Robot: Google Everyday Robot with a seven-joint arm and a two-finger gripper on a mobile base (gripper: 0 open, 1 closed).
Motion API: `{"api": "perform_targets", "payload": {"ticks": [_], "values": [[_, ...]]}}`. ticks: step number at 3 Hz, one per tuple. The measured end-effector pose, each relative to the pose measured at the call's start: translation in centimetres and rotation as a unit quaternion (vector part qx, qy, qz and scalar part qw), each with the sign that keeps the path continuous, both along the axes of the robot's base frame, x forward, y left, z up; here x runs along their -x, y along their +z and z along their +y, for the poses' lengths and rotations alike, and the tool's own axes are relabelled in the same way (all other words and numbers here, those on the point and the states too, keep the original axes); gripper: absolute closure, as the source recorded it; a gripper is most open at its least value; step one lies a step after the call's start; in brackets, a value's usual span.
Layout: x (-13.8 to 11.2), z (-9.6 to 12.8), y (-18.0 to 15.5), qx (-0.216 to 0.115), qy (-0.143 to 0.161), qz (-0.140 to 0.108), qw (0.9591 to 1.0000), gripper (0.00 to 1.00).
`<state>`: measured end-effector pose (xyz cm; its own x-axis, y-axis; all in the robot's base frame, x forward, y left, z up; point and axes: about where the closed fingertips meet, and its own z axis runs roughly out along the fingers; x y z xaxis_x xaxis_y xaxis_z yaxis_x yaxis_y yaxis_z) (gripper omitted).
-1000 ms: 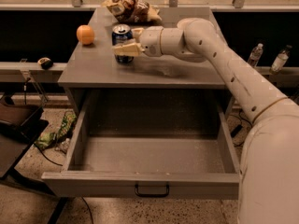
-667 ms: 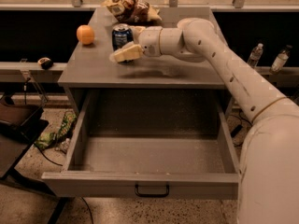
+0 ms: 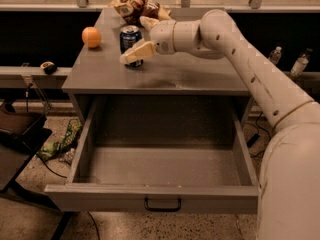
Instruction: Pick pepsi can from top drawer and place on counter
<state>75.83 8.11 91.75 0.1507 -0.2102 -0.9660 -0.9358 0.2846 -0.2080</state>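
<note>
The pepsi can stands upright on the counter, at its left part. My gripper reaches in from the right at the can. One pale finger lies in front of the can and the other behind it, with the jaws spread apart. The top drawer is pulled fully out below the counter, and its inside shows nothing in it. Its dark handle is at the middle of the front panel.
An orange ball sits on the counter left of the can. Snack bags lie at the counter's back edge. Two bottles stand at the right. Cables and a green wrapper lie on the floor at the left.
The front finger has swung slightly away from the can, so the jaws stand wider. The can has stayed on the counter.
</note>
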Motion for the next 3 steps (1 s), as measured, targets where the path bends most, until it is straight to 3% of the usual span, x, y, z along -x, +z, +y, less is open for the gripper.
{"api": "perform_targets", "payload": {"ticks": [1, 2, 3], "values": [[2.6, -1.8, 4.3, 0.066, 0.014, -0.018, 0.9975, 0.00], [6.3, -7.5, 8.5, 0.156, -0.022, -0.014, 0.9874, 0.00], [13.1, -14.3, 11.9, 0.222, -0.139, 0.015, 0.9650, 0.00]]}}
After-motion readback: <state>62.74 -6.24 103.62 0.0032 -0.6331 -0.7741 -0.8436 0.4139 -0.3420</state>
